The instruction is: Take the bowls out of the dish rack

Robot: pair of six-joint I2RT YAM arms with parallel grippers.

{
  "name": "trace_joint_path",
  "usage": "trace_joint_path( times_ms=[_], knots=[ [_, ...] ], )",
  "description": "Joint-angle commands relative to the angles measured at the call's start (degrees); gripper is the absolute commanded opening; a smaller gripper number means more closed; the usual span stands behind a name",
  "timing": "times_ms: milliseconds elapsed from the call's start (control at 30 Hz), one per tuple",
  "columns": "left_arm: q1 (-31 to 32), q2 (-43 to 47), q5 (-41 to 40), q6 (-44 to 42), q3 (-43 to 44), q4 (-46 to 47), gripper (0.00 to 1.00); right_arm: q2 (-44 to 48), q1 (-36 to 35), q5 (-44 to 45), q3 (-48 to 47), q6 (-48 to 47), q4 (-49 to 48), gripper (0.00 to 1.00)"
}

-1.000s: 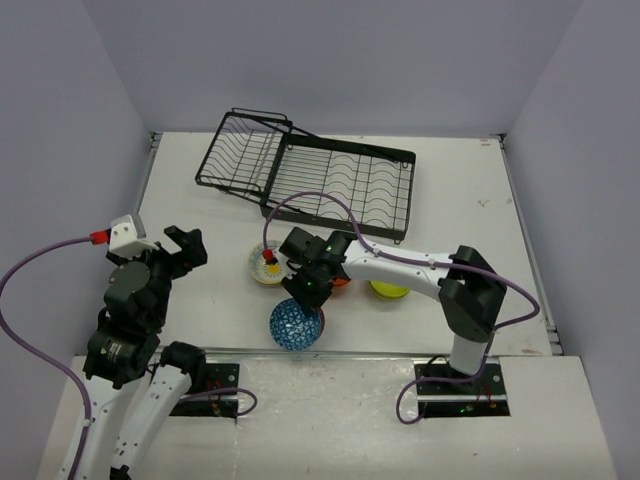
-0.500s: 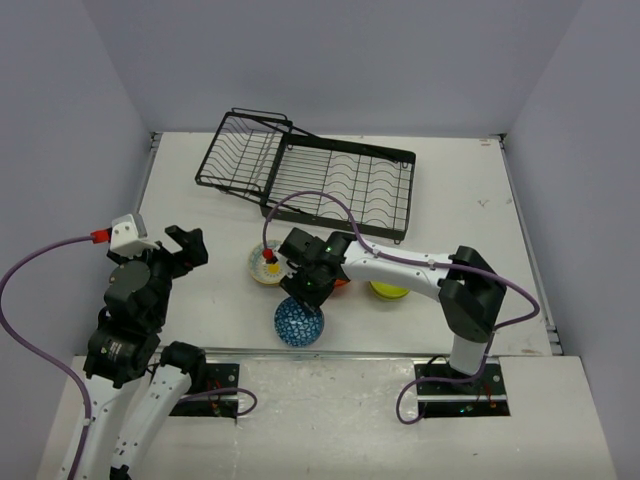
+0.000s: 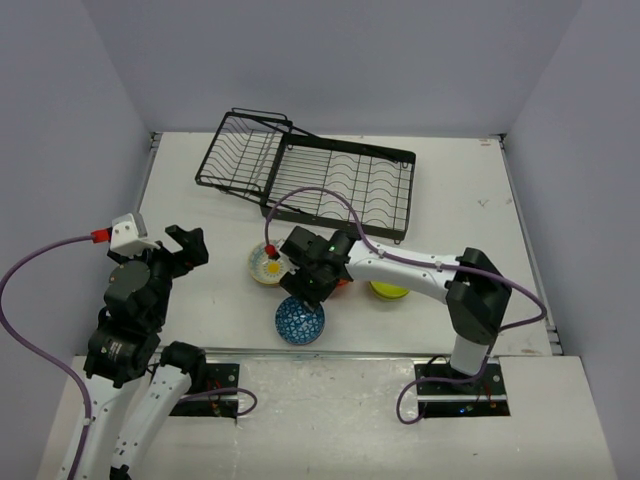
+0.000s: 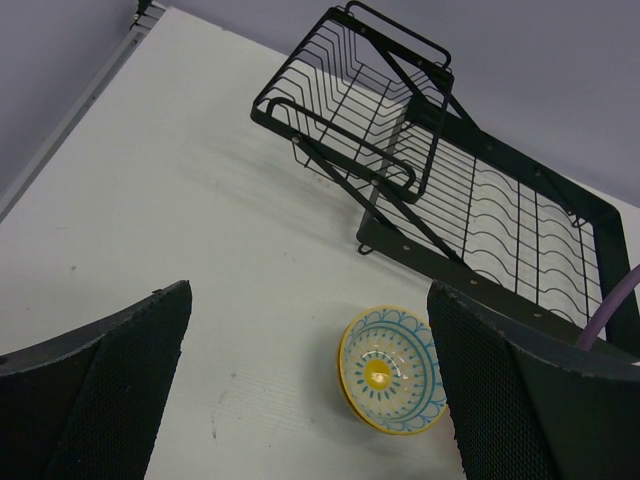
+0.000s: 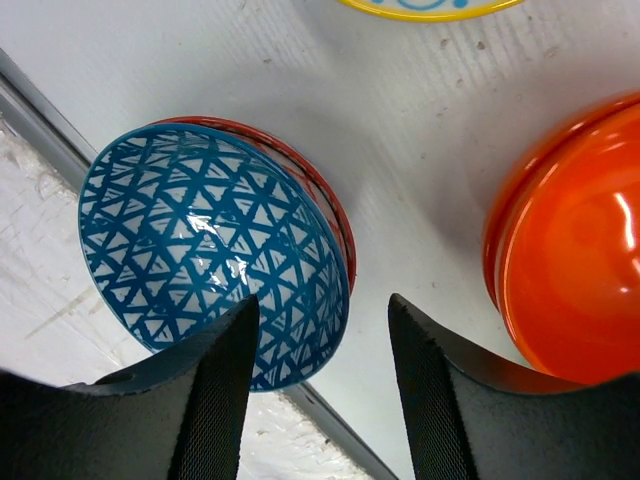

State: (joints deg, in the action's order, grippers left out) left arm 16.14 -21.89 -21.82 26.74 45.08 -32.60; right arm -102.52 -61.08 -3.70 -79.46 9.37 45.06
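The black wire dish rack [image 3: 330, 185] stands at the back with no bowl in it; it also shows in the left wrist view [image 4: 480, 210]. The blue patterned bowl [image 3: 299, 322] sits near the table's front edge, nested in a red-rimmed bowl [image 5: 335, 215]. My right gripper [image 3: 306, 290] is open just above the blue bowl's [image 5: 210, 250] rim, with one finger over the bowl and one over the table. The orange-red bowl [image 5: 570, 270] is beside it. The cream bowl [image 3: 266, 265] and the lime green bowl [image 3: 388, 290] rest on the table. My left gripper [image 3: 186, 245] is open and empty.
The table's front edge strip [image 5: 340, 440] runs right under the blue bowl. The right arm's purple cable [image 3: 310, 195] loops over the rack's front. Walls close the table on the left, back and right.
The blue bowl has dropped lower and now sits level at the front edge. My right gripper has drawn slightly back from it. The left arm has not moved.
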Motion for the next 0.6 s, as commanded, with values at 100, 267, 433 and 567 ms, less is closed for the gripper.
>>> trace_joint_path(
  times_ms=[100, 267, 433, 567],
  knots=[
    [-0.5, 0.3, 0.6, -1.7, -0.7, 2.3, 1.00, 6.0, 0.1, 3.4, -0.1, 0.5, 0.6, 0.51],
    [-0.5, 0.0, 0.6, -1.7, -0.6, 2.3, 1.00, 7.4, 0.4, 3.0, 2.1, 1.1, 0.2, 0.30],
    [-0.5, -0.1, 0.6, -1.7, -0.6, 2.2, 1.00, 6.0, 0.5, 1.5, 4.7, 1.5, -2.3, 0.19],
    [-0.5, -0.2, 0.9, -1.7, -0.6, 2.3, 1.00, 5.1, 0.6, 1.4, 5.6, 2.1, -3.0, 0.15]
  ],
)
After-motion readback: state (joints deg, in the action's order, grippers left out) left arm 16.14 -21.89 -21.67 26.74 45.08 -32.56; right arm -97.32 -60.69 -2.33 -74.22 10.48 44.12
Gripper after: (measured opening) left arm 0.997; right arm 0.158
